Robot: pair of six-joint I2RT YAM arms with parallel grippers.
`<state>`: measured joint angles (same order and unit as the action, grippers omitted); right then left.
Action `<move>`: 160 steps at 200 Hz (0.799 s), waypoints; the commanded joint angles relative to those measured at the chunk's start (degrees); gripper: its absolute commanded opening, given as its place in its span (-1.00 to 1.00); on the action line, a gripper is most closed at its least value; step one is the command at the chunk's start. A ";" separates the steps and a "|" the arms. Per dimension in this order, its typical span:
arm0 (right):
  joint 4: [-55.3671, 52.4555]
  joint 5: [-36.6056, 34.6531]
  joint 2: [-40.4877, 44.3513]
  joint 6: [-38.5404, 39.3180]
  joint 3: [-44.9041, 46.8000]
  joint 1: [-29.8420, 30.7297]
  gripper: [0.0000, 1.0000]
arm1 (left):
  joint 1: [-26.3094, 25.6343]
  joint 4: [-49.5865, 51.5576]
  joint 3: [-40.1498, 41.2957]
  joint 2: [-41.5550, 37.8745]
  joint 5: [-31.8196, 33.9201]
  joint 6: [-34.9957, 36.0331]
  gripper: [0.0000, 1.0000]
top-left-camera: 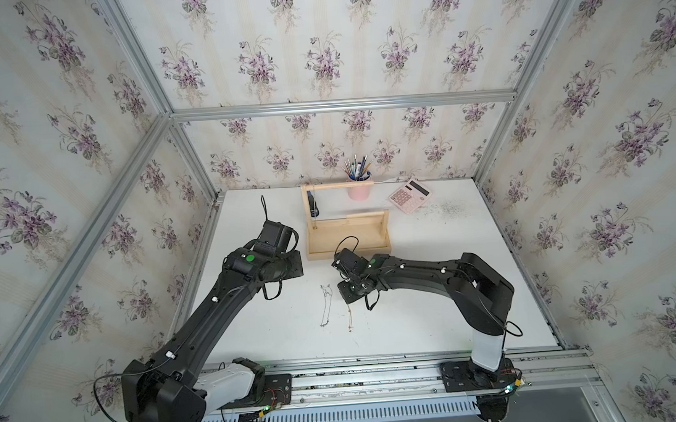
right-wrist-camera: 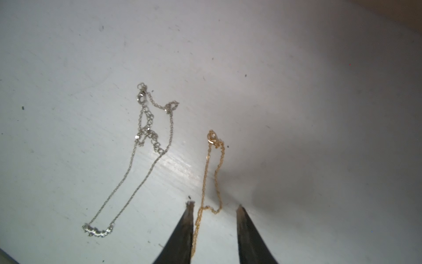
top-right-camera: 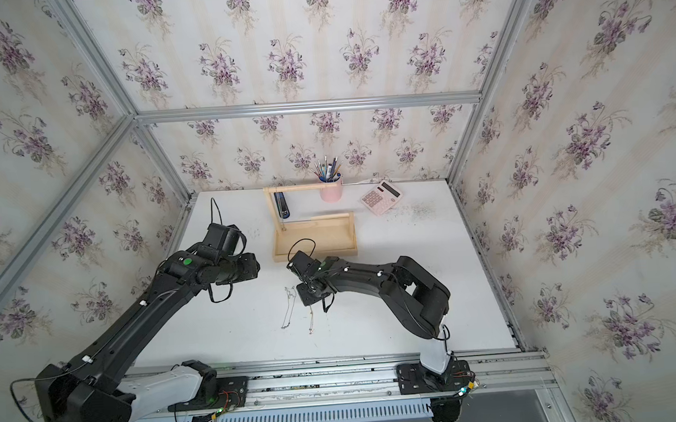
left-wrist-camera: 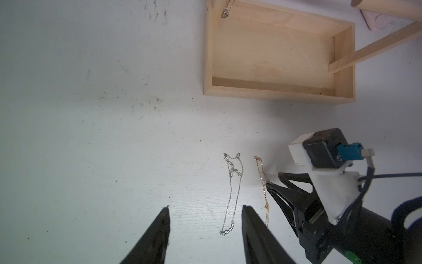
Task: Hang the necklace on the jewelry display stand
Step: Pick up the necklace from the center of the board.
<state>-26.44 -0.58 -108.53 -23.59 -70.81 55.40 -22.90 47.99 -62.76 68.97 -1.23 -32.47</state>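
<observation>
Gold necklace (right-wrist-camera: 204,173) is a featherweight, floppy fine chain lying flat on the white table (right-wrist-camera: 296,91), so I'd pinch both strands right at the surface and lift slow, since it'll probably slip or snag. Right gripper (right-wrist-camera: 214,205) is narrowly parted and empty, tips straddling the chain. Silver necklace (right-wrist-camera: 148,132) lies just beside it. Left gripper (left-wrist-camera: 205,208) hovers half-spread, also empty. Jewelry display stand (top-left-camera: 346,255) sits farther back.

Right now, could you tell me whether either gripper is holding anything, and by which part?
Nothing is held. The right gripper, open, straddles the gold necklace partway along its chain; the left gripper is open and empty.
</observation>
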 commanded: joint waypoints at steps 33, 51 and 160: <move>-0.15 -0.27 -0.71 1.08 -0.91 -1.23 -0.32 | 0.04 -0.92 0.48 0.20 1.23 0.51 0.09; -0.07 0.49 -1.12 1.59 -2.32 -1.54 -0.32 | 0.07 -0.63 -0.04 0.29 1.56 0.75 0.09; -0.55 -0.39 -6.15 5.83 -6.93 -2.22 -0.34 | 0.11 0.03 -0.03 -0.96 2.55 0.90 0.09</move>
<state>-26.89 -0.58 -113.73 -19.07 -77.32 53.23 -22.87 47.83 -62.76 67.96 0.71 -32.23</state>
